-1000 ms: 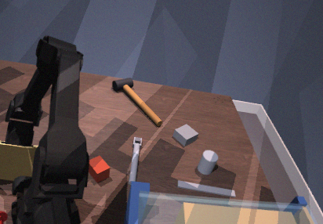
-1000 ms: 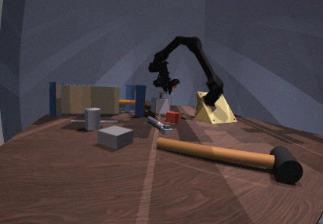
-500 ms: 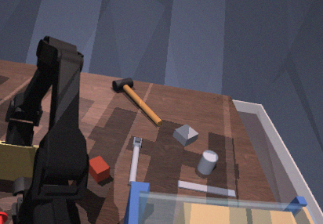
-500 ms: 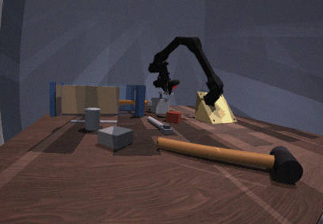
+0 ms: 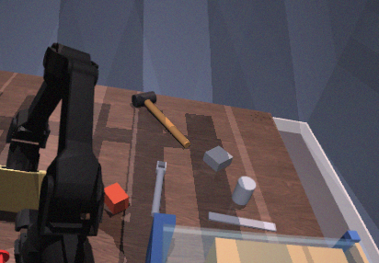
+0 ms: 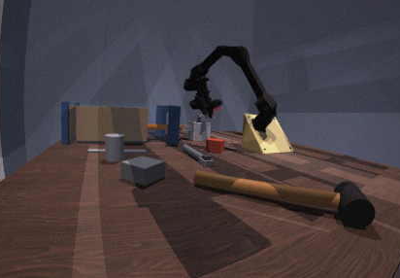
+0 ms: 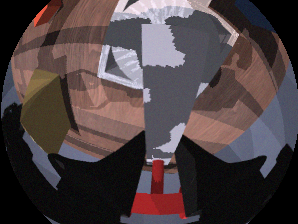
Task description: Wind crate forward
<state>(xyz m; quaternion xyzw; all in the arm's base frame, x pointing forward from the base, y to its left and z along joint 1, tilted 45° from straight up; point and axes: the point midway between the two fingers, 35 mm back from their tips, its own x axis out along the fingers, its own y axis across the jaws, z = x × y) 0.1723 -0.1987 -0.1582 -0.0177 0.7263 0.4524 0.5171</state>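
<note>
My gripper point(image 6: 209, 115) point(image 7: 160, 135) is shut on the winch handle, whose grey piece point(image 7: 167, 107) runs from the fingers towards the winch. Red parts of the handle point(image 7: 157, 204) point(image 6: 216, 108) show beside the fingers. The pale winch point(image 6: 202, 132) point(image 7: 120, 75) is directly below the gripper; whether the key sits in its hole is hidden. The tan crate point(image 5: 256, 253) point(image 6: 110, 123) sits flat inside the cubby with blue posts point(image 5: 160, 236) point(image 6: 174, 125). An orange bar or strap point(image 6: 162, 126) shows between crate and winch. The top view hides the fingers.
A hammer point(image 5: 166, 121) point(image 6: 270, 191), grey block point(image 5: 218, 158) point(image 6: 143, 171), grey cylinder point(image 5: 244, 190) point(image 6: 115, 148), flat bar point(image 5: 242, 221), socket tool point(image 5: 158, 188) point(image 6: 197, 155) and red block point(image 5: 116, 199) point(image 6: 216, 145) lie on the bench. A yellow wedge point(image 5: 9, 188) point(image 6: 272, 138) point(image 7: 47, 110) stands near the arm.
</note>
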